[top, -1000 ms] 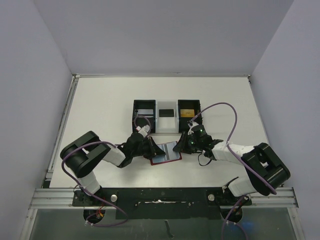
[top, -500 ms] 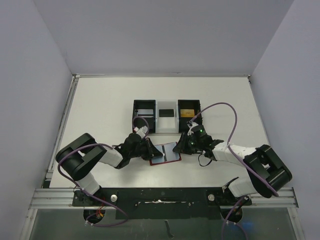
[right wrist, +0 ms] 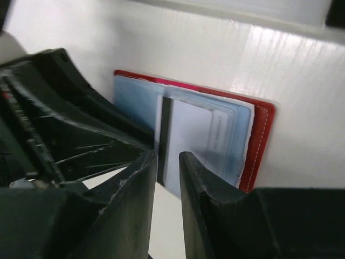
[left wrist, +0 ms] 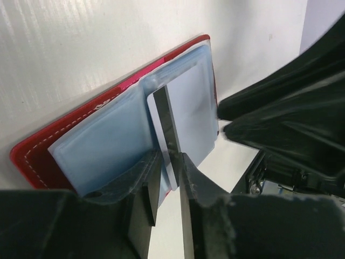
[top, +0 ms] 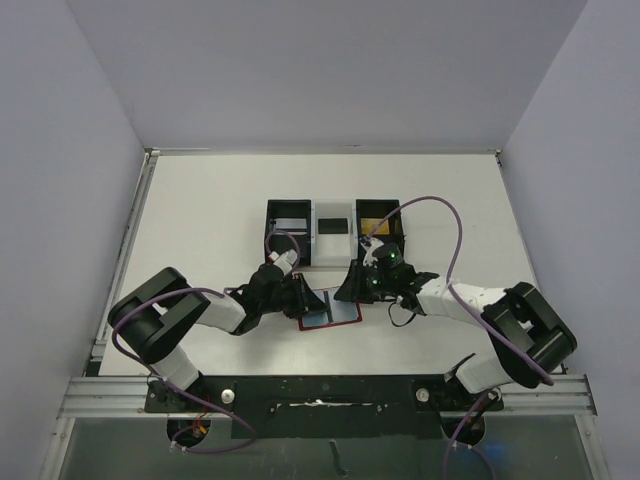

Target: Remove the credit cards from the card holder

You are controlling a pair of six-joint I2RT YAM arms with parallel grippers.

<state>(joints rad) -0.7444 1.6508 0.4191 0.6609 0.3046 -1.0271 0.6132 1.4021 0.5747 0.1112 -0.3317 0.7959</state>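
The red card holder [top: 340, 314] lies open on the table between both arms, its blue-grey sleeves up; it also shows in the left wrist view [left wrist: 43, 145] and the right wrist view [right wrist: 262, 141]. A pale credit card [left wrist: 188, 113] with a black stripe sticks partway out of a sleeve. My left gripper [left wrist: 168, 159] is slightly open at that card's near corner, at the holder's left side [top: 305, 298]. My right gripper [right wrist: 167, 157] has its jaws slightly apart around the card's [right wrist: 188, 135] striped edge, near the holder's middle. The two grippers nearly touch.
A three-compartment black-and-white tray [top: 311, 243] stands just behind the holder: a pale card in the left bin [top: 288, 222], a black one in the middle [top: 333, 224], a gold one in the right bin [top: 377, 222]. Grey walls enclose the table.
My right gripper has moved slightly left and up. My left gripper has stayed at the holder's left side.
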